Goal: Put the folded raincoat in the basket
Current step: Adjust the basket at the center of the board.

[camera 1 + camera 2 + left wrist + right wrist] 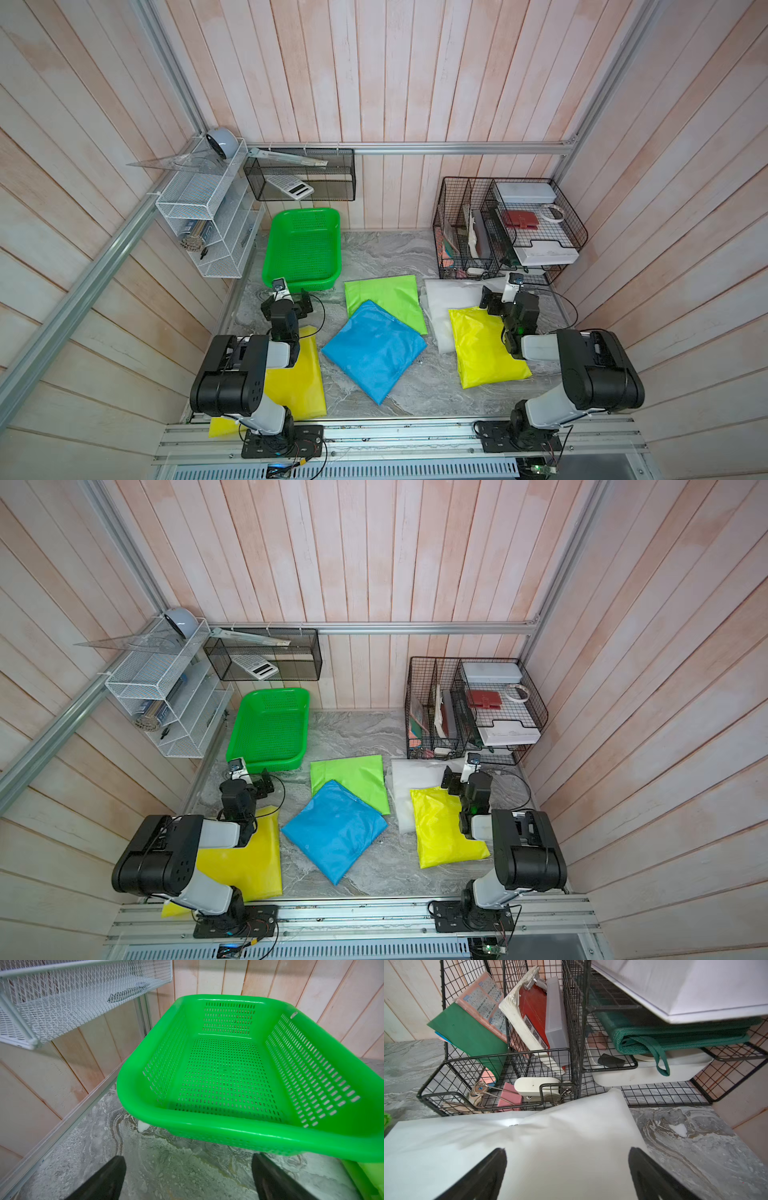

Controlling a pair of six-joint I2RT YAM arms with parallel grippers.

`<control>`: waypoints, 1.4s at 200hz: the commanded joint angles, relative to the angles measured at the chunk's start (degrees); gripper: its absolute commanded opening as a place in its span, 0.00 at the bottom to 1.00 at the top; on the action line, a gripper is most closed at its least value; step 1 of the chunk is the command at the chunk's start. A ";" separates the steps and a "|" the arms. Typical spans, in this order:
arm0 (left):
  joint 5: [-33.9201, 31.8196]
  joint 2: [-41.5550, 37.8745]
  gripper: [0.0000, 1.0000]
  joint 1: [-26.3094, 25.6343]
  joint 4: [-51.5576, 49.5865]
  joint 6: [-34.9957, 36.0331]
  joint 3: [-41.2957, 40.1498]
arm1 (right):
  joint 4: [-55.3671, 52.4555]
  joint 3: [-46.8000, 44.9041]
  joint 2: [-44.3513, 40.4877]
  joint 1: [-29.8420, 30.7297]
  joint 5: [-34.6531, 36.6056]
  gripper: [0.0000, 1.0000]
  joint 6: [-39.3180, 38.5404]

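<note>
The bright green basket [305, 212] [276, 692] [207, 1124] stands empty at the back left of the marble table. Several folded raincoats lie flat: lime green [386, 297], blue [374, 351] overlapping it, white [446, 297] [550, 1136], yellow [482, 353] on the white one, and another yellow [299, 378] under my left arm. My left gripper [305, 304] [189, 1159] is open over bare table just in front of the basket. Over the white raincoat's back corner, my right gripper [490, 299] [566, 1151] is open and holds nothing.
A black wire organiser [507, 228] [508, 1059] full of books and boxes stands at the back right, touching the white raincoat. A white wire shelf [208, 216] [72, 997] hangs on the left wall near the basket. A black mesh box [299, 174] hangs above it.
</note>
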 commanded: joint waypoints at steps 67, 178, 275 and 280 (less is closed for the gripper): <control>0.39 -0.21 1.00 -0.06 0.99 -0.14 0.88 | -0.02 -0.49 0.52 0.13 0.37 0.98 -0.51; 0.66 -0.24 1.00 0.12 0.94 -0.25 0.99 | -0.02 -0.49 0.56 0.14 0.32 0.98 -0.45; -20.27 -26.78 1.00 -5.09 -22.39 -17.08 0.41 | -1.98 -0.75 -2.82 1.57 8.13 0.98 0.51; -21.94 -30.04 1.00 -4.80 -31.51 -24.89 2.56 | -4.48 -0.63 -5.26 2.59 11.08 0.98 0.15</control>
